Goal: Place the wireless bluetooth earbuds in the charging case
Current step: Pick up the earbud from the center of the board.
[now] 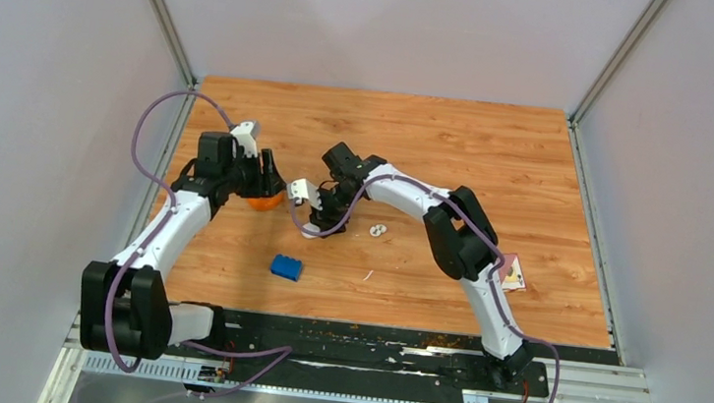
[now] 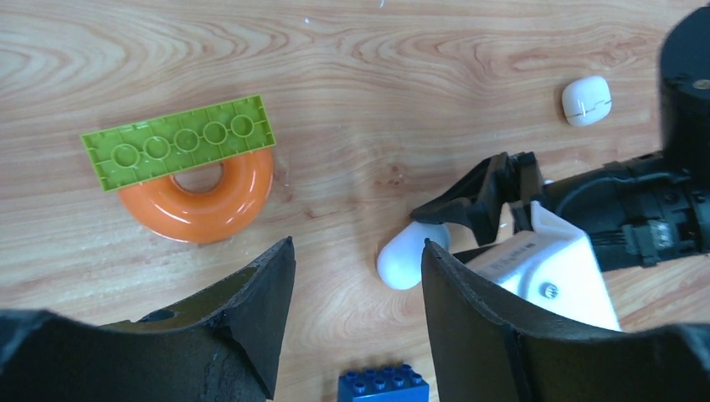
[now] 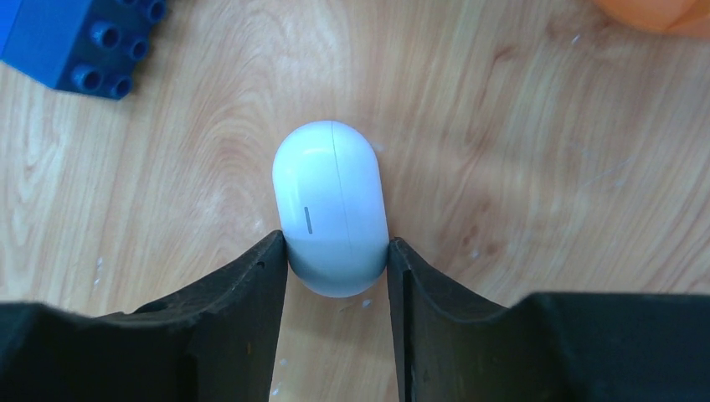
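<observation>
The white pill-shaped charging case [image 3: 331, 201] lies closed on the wooden table. My right gripper [image 3: 335, 251] is shut on its near end, one finger on each side. The case also shows in the left wrist view [image 2: 406, 255], partly behind the right gripper's fingers [image 2: 469, 201]. Two tiny white earbuds [image 1: 377, 229] lie on the table just right of my right gripper [image 1: 317, 219]; they are mostly hidden behind the right gripper in the left wrist view. My left gripper [image 2: 358, 244] is open and empty, above the table left of the case, near the orange ring.
An orange ring [image 2: 201, 197] with a green studded plate [image 2: 180, 151] on it lies under the left arm. A blue toy brick [image 1: 286, 267] lies nearer the bases. A small printed card [image 1: 512, 274] lies at the right, by the right arm.
</observation>
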